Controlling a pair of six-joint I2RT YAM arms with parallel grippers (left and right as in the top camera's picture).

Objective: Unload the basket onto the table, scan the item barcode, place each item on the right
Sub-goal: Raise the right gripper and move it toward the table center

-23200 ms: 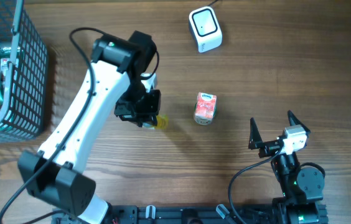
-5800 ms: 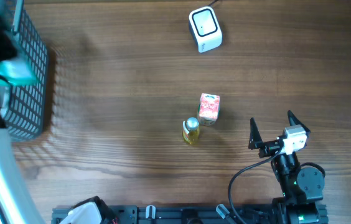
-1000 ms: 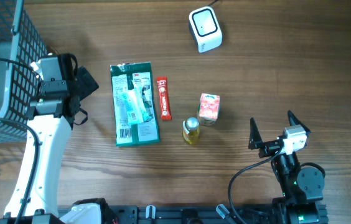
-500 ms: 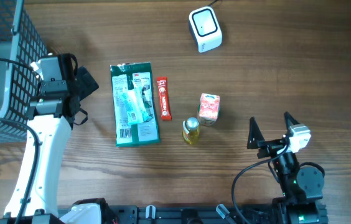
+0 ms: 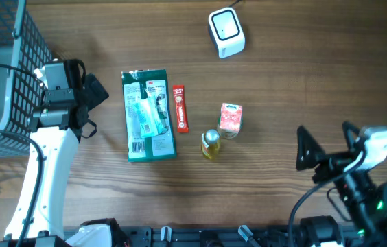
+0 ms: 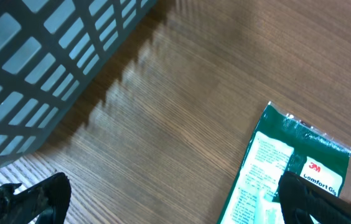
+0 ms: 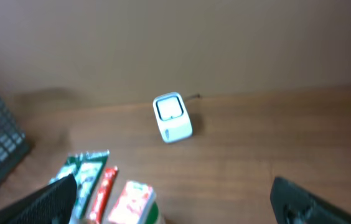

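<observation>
The white barcode scanner (image 5: 226,32) stands at the back of the table and shows again as the scanner (image 7: 172,116) in the right wrist view. In the middle lie a green flat package (image 5: 149,114), a red stick pack (image 5: 180,108), a pink carton (image 5: 229,119) and a small yellow bottle (image 5: 210,145). My left gripper (image 5: 96,108) hovers open just left of the green package (image 6: 294,168), holding nothing. Open and empty, my right gripper (image 5: 329,144) hangs at the front right, apart from every item, facing the back of the table.
A dark wire basket (image 5: 1,82) stands at the left edge, close behind the left arm, and its wall fills the upper left of the left wrist view as the basket (image 6: 32,62). The scanner's cable runs off the back edge.
My right gripper has shifted to the right and risen toward the camera. The left arm and all items on the table stay where they were a second ago.
</observation>
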